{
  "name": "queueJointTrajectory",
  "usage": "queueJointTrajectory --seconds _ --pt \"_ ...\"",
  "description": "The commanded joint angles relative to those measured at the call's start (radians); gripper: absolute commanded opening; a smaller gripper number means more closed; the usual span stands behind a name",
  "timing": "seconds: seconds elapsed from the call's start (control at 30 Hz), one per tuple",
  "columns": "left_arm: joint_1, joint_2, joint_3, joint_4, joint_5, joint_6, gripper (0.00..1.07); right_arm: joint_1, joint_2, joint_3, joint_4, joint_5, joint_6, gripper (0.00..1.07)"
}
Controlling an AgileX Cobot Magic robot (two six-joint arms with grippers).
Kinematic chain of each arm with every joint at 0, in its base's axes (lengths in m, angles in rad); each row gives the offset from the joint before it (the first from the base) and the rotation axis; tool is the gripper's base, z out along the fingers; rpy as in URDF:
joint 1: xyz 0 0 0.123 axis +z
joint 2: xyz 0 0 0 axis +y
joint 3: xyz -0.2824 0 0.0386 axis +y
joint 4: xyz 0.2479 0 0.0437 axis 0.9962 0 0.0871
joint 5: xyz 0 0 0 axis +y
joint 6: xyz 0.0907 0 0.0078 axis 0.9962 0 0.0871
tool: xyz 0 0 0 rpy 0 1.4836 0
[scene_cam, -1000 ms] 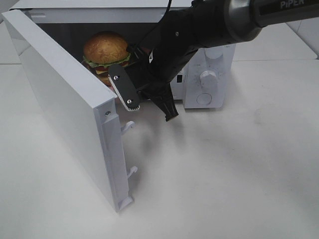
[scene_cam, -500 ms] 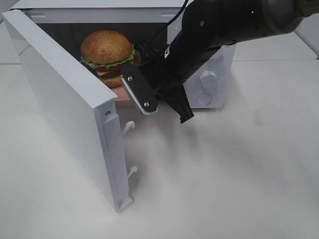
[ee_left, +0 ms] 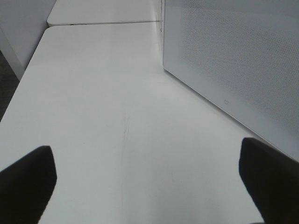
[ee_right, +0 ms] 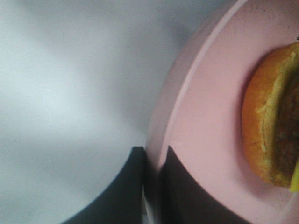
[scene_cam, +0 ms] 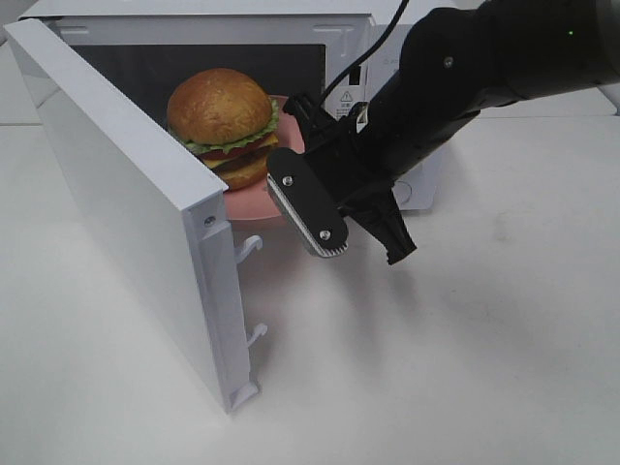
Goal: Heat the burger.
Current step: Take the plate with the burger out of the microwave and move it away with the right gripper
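Burger (scene_cam: 225, 121) on pink plate (scene_cam: 254, 201), at microwave (scene_cam: 242, 39) mouth beside open door (scene_cam: 126, 208). Right fingers (ee_right: 152, 186) pinch plate rim. Left fingers (ee_left: 28, 179) spread wide over bare desk (ee_left: 103, 116).

Plain white matte desk (scene_cam: 465, 368) fills the frame. White box-shaped microwave oven (scene_cam: 194, 19) sits directly on it at upper left, its flat white door (scene_cam: 126, 208) swung open toward lower left, bottom edge just above the desk.
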Motion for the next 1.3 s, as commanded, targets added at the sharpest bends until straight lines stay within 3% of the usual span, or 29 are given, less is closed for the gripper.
queueJointTrajectory --seconds 0.03,1.1,1.3 --pt "0.001 -0.018 0.004 0.0 -0.003 -0.001 1.0 -0.007 -0.069 0.044 0.031 -0.081 0.009 0.0" --pt "0.001 -0.018 0.004 0.0 -0.003 -0.001 1.0 -0.007 -0.568 0.526 0.028 -0.097 0.129 0.0" --pt "0.001 -0.018 0.004 0.0 -0.003 -0.001 1.0 -0.007 -0.671 0.599 -0.024 -0.062 0.203 0.0"
